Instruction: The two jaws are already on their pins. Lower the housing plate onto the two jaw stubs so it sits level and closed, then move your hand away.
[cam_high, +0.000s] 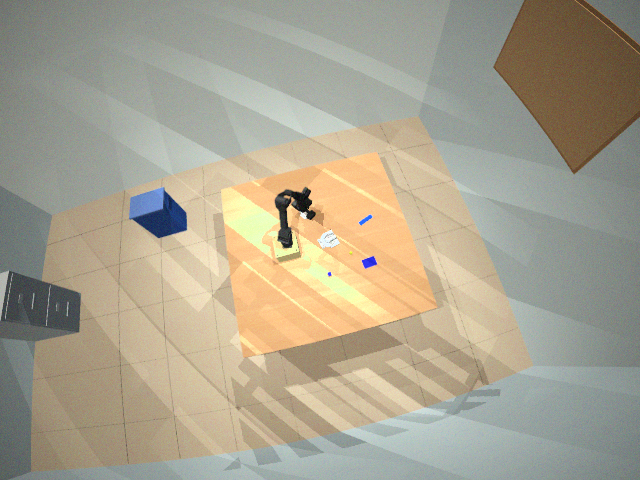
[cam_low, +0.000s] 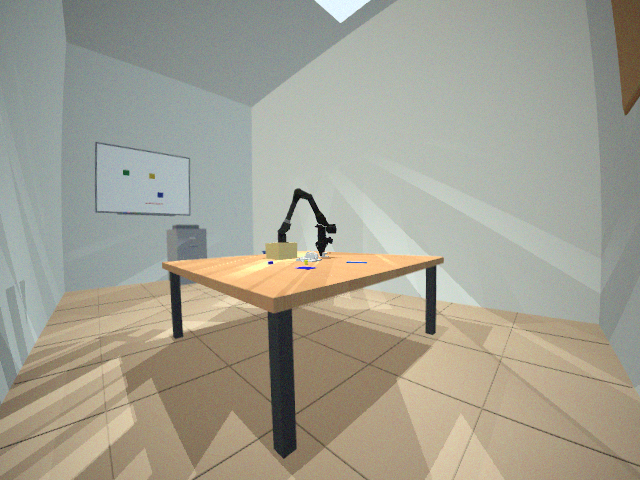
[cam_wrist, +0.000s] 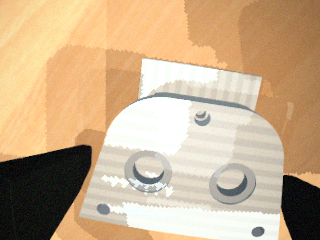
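Note:
The white housing plate (cam_wrist: 192, 142) (cam_high: 303, 215) has two large ringed holes, a rounded far edge and small holes near its corners. A ribbed white piece (cam_wrist: 235, 90) shows beyond its rounded edge, partly hidden by it. My gripper (cam_wrist: 186, 171) (cam_low: 321, 253) is open low over the table, with one black finger on each side of the plate. The left finger stands close to the plate's side; the right fingertip looks very near its edge, and contact cannot be told. The white assembly with the jaws (cam_high: 328, 239) (cam_low: 310, 256) stands apart from the plate; its jaws and stubs are too small to make out.
On the wooden table (cam_high: 320, 315) (cam_low: 232, 284) are a blue strip (cam_high: 365, 220) (cam_low: 356, 262), a dark blue rectangle (cam_high: 369, 262) (cam_low: 305, 268), a small blue cube (cam_high: 329, 274) (cam_low: 270, 262) and a small yellow piece (cam_high: 351, 252) (cam_low: 306, 262). The arm stands on a pale yellow block (cam_high: 286, 253) (cam_low: 280, 251).

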